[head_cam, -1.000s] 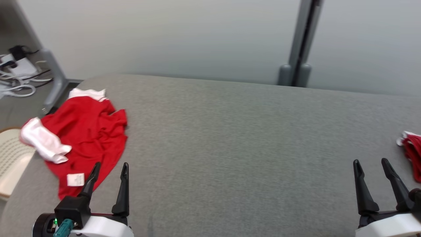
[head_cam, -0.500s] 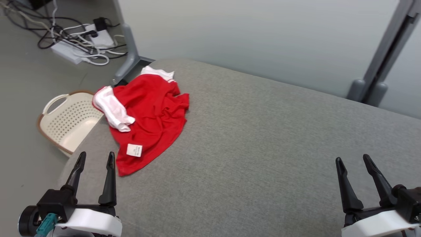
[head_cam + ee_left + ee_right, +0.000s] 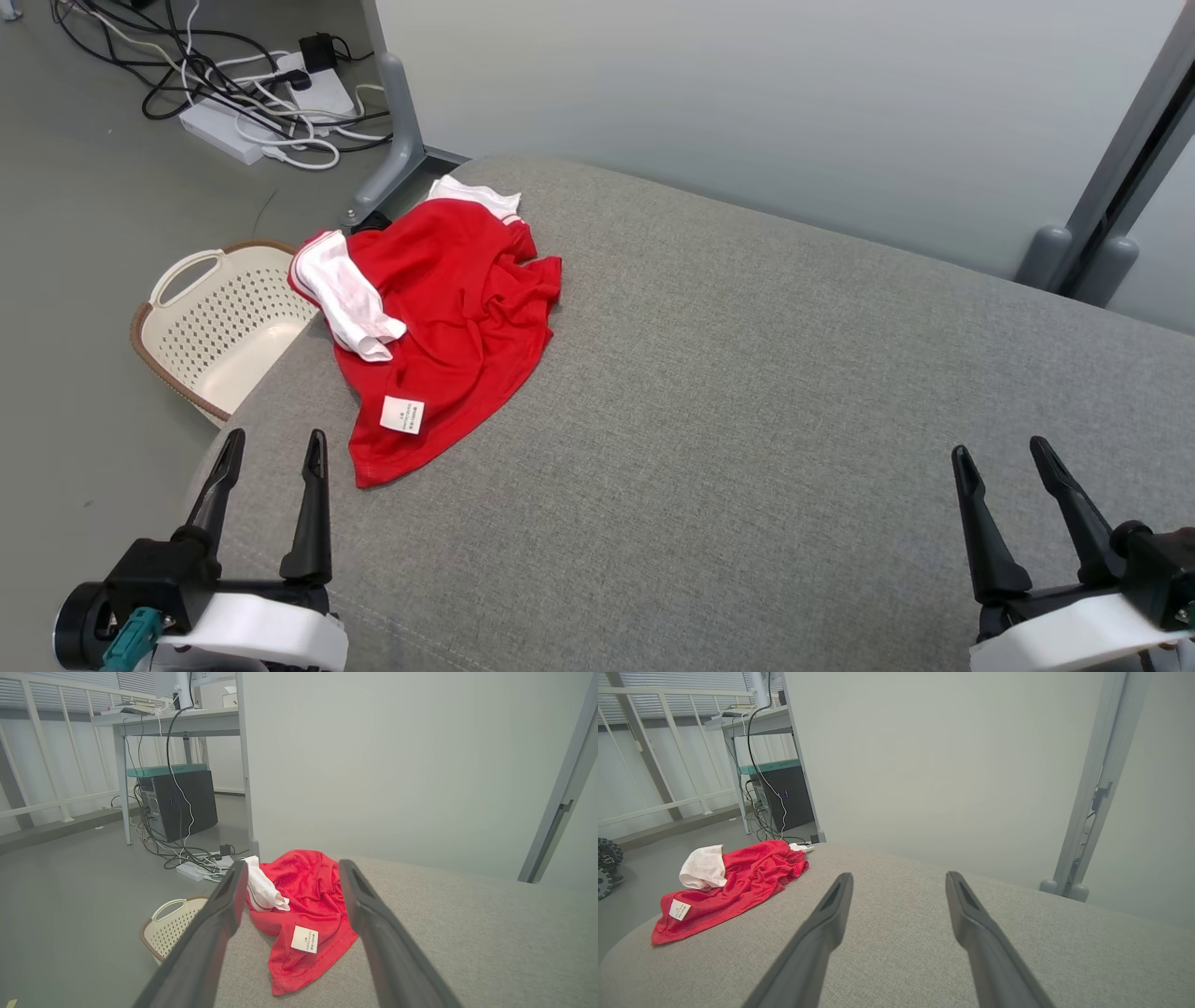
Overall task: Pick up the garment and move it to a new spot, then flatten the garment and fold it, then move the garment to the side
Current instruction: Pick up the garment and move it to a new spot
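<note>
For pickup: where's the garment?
Head view: the garment crumpled at the far-left corner of the grey surface, ahead of the left gripper, beside the basket.

The head view has swung left: the garment (image 3: 448, 308) now sits nearer centre, with the basket (image 3: 219, 322) and floor cables (image 3: 233, 103) fully showing.
</note>
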Controlling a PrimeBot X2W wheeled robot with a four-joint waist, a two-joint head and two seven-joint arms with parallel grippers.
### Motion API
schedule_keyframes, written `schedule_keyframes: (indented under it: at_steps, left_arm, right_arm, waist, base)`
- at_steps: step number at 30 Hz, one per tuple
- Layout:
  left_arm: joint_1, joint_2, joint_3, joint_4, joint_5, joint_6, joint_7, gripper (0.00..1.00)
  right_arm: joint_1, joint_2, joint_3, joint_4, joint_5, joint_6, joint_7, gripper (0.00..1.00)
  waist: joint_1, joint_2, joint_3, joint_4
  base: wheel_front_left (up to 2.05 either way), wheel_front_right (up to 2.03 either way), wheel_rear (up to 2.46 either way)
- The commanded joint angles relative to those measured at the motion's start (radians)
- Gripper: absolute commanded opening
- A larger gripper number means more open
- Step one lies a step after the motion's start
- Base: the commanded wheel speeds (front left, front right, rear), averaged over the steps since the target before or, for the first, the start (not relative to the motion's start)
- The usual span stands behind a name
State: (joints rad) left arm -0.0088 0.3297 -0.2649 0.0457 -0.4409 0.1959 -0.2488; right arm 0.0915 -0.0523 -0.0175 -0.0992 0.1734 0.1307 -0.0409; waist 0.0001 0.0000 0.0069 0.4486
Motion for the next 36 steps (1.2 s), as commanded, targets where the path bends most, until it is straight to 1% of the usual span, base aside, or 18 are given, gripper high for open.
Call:
schedule_keyframes:
  at_steps: [1, 6, 9, 13, 14, 18, 24, 30, 33, 35, 36]
  left_arm:
    - [-0.018, -0.002, 0.004, 0.004, 0.000, -0.001, -0.008, 1.00]
    - [-0.049, -0.016, 0.007, 0.012, 0.007, 0.003, -0.011, 1.00]
    - [-0.098, -0.033, 0.020, 0.022, 0.010, 0.005, -0.014, 1.00]
    - [-0.186, -0.055, 0.034, 0.064, 0.023, -0.012, -0.017, 1.00]
    - [-0.240, -0.065, 0.042, 0.104, 0.025, -0.024, -0.016, 1.00]
    - [-0.346, -0.081, 0.045, 0.230, 0.020, -0.073, -0.016, 1.00]
    - [-0.479, -0.109, 0.035, 0.519, -0.026, -0.165, -0.005, 1.00]
    - [-0.579, -0.131, 0.017, 0.805, -0.068, -0.238, 0.080, 1.00]
    - [-0.611, -0.141, 0.009, 0.927, -0.085, -0.258, 0.151, 1.00]
    - [-0.622, -0.149, 0.006, 0.985, -0.094, -0.269, 0.179, 1.00]
    - [-0.630, -0.149, -0.001, 1.009, -0.091, -0.273, 0.185, 0.36]
  right_arm:
    - [-0.006, -0.006, -0.002, -0.008, -0.007, 0.000, 0.006, 1.00]
    - [-0.018, -0.023, -0.007, -0.030, -0.019, 0.000, 0.024, 1.00]
    - [-0.034, -0.049, -0.007, -0.059, -0.023, 0.000, 0.046, 1.00]
    - [-0.070, -0.094, -0.006, -0.110, -0.032, 0.000, 0.084, 1.00]
    - [-0.090, -0.117, -0.004, -0.139, -0.032, 0.000, 0.105, 1.00]
    - [-0.126, -0.156, -0.008, -0.180, -0.026, 0.000, 0.134, 1.00]
    - [-0.149, -0.182, -0.020, -0.210, -0.016, 0.000, 0.150, 1.00]
    - [-0.157, -0.193, -0.025, -0.219, -0.011, 0.000, 0.148, 1.00]
    - [-0.163, -0.195, -0.023, -0.217, -0.008, 0.000, 0.146, 1.00]
    - [-0.163, -0.194, -0.028, -0.212, -0.007, 0.000, 0.143, 1.00]
    - [-0.162, -0.193, -0.031, -0.210, -0.008, 0.000, 0.141, 1.00]
  waist:
    - [-0.0001, 0.0000, 0.004, -0.001]
    - [-0.0001, 0.0000, 0.039, -0.009]
    - [-0.0001, 0.0000, 0.087, -0.023]
    - [-0.0001, 0.0000, 0.168, -0.055]
    - [-0.0001, 0.0000, 0.213, -0.077]
    - [-0.0001, 0.0000, 0.293, -0.118]
    - [-0.0001, 0.0000, 0.362, -0.164]
    - [-0.0001, 0.0000, 0.392, -0.188]
    - [-0.0001, 0.0000, 0.398, -0.197]
    - [-0.0001, 0.0000, 0.401, -0.200]
    - [-0.0001, 0.0000, 0.402, -0.200]
  base:
    - [0.00, 0.00, 0.00]
    - [0.00, 0.00, 0.00]
    - [0.00, 0.00, 0.00]
    - [0.00, 0.00, 0.00]
    - [0.00, 0.00, 0.00]
    - [0.00, 0.00, 0.00]
    - [0.00, 0.00, 0.00]
    - [0.00, 0.00, 0.00]
    - [0.00, 0.00, 0.00]
    - [0.00, 0.00, 0.00]
    - [0.00, 0.00, 0.00]
